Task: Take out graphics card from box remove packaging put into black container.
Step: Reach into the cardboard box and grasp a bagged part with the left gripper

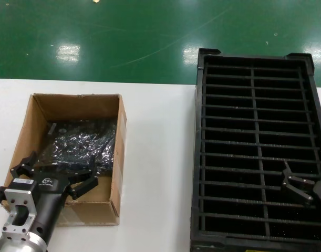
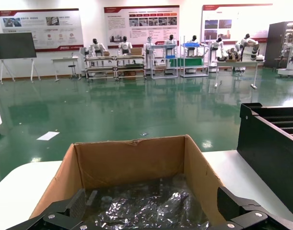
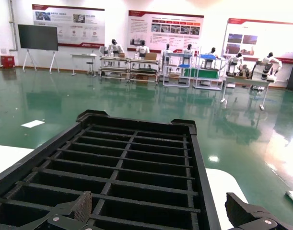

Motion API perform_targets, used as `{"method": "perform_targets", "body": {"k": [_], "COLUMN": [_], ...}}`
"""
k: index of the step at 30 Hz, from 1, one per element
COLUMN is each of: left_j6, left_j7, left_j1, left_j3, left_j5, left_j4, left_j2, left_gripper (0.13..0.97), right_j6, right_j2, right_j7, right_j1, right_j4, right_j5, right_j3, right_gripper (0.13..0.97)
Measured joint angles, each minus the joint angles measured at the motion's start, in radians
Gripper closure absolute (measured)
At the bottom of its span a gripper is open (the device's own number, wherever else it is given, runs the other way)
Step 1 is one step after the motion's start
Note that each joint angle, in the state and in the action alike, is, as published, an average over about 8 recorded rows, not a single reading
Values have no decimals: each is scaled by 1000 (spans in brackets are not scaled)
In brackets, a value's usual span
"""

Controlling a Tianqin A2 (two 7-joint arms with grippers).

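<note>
The brown cardboard box [image 1: 76, 106] stands open at the table's left. The shiny crinkled packaging [image 1: 81, 143] lies on its floor. The graphics card is hidden; only the bag shows. My left gripper [image 1: 55, 170] hangs open over the box's near end, just above the bag, holding nothing. In the left wrist view the packaging [image 2: 146, 206] lies between the spread fingertips [image 2: 78, 203], inside the box [image 2: 132, 160]. The black container [image 1: 200, 157] stands at the right, its slotted rows bare. My right gripper [image 1: 289, 181] hovers open over its near right rows.
White table surface [image 1: 157, 157] lies between the box and the crate. The right wrist view looks along the black container [image 3: 136, 167] from my open right gripper [image 3: 160, 209]. Beyond the table's far edge is green floor [image 1: 123, 37].
</note>
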Motion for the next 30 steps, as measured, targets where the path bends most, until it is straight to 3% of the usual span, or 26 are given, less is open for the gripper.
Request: {"method": "perform_targets", "body": {"k": [8,12,16,21,25,30], "left_j6": [3,13,31,98,197,370], "left_j7": [2,11,49,168,279,385], "left_j1": [1,0,-28,-125,-244,-417], "left_j3": [0,9,33,81,138,231], "left_j5": [2,15,66,170,242,308], "left_j4": [-3,-18,-19,46,151,303], "left_j2": [-3,-36,-113,-241,-333,-402], "left_gripper": [132,132,132,132,132,132], "right_j6": [0,0,0,0,0,0], "right_j2": [0,0,0,0,0,0], "right_j7": [0,0,0,0,0,0], "right_j1": [0,0,0,0,0,0], "right_j4": [0,0,0,0,0,0], "right_j5": [0,0,0,0,0,0], "right_j3": [0,0,0,0,0,0], "right_gripper": [129,129,129,129,129,129]}}
